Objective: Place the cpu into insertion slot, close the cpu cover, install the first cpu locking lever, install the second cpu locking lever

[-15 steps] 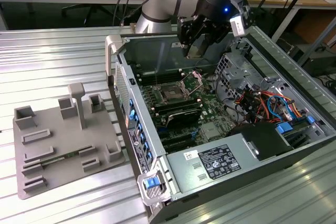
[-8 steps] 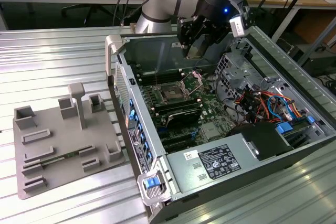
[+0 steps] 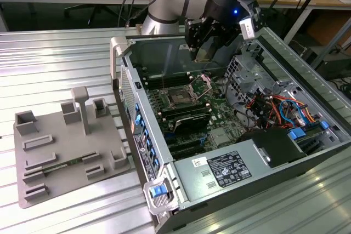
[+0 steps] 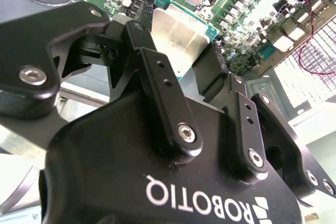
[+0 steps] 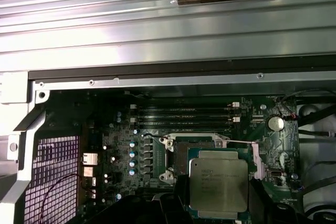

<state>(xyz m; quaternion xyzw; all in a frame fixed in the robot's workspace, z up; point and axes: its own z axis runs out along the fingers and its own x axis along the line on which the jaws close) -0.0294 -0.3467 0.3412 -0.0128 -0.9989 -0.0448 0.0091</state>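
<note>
My gripper (image 3: 204, 52) hangs over the back of the open computer case, shut on the cpu (image 3: 203, 53), a flat square chip with a silvery-grey top. In both wrist views the two black fingers clamp the cpu (image 4: 178, 35) (image 5: 218, 182) by opposite edges. Below it on the green motherboard lies the insertion slot (image 3: 179, 98), a grey-brown square socket in a metal frame. In the first wrist view the chip partly overlaps the insertion slot (image 5: 182, 156). The cpu cover (image 3: 201, 84) stands tilted up beside the socket, on the exterior view's right of it.
Long black memory slots (image 3: 186, 116) lie just in front of the socket. A grey power supply box (image 3: 219, 171) fills the case's near end, with orange and blue cables (image 3: 274, 108) beside it. A grey fixture plate (image 3: 66, 146) rests on the ribbed metal table (image 3: 55, 58).
</note>
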